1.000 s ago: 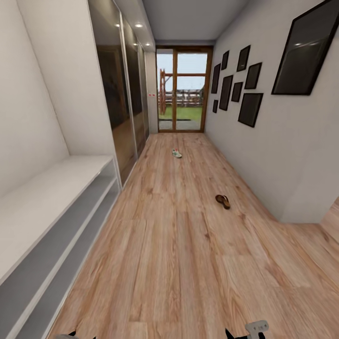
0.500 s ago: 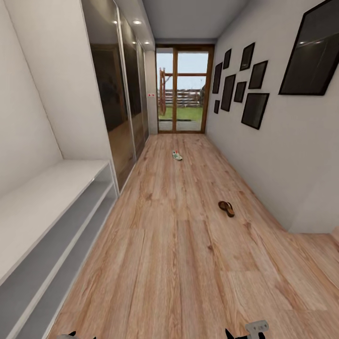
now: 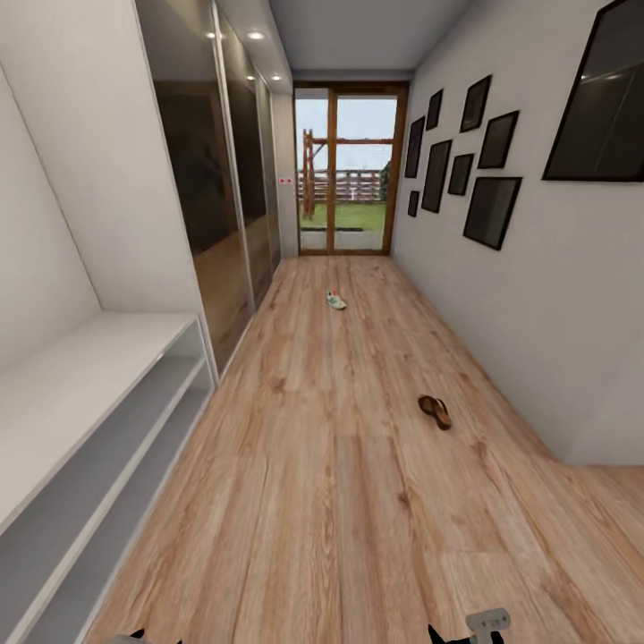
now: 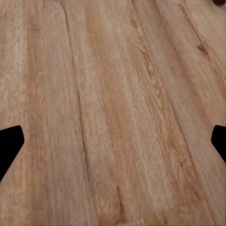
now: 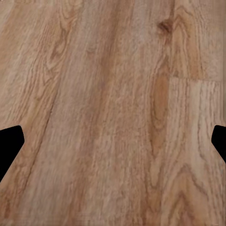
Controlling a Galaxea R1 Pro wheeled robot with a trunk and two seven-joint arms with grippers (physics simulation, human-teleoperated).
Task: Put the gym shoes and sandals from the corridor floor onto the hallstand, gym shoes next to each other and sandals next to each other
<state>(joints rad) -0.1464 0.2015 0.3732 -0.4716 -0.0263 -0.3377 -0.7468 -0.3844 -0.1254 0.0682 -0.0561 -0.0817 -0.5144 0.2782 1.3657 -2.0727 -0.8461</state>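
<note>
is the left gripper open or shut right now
Open. In the left wrist view the left gripper has its two dark fingers spread far apart, with light brown wood-plank floor between them.

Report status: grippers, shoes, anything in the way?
Both grippers open, empty, over bare floor. One sandal and one sneaker lie on the floor ahead. Rack on the left. Nothing blocks the path.

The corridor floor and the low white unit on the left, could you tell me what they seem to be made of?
The corridor floor looks like light brown wood or wood-look laminate planks: grain lines, dark knots and plank seams show, with a matte finish. The low white unit looks like painted or laminated board: flat, smooth pale surfaces with no grain and grey open shelf levels. Both are simulator renders, so the true materials stay open.
</note>
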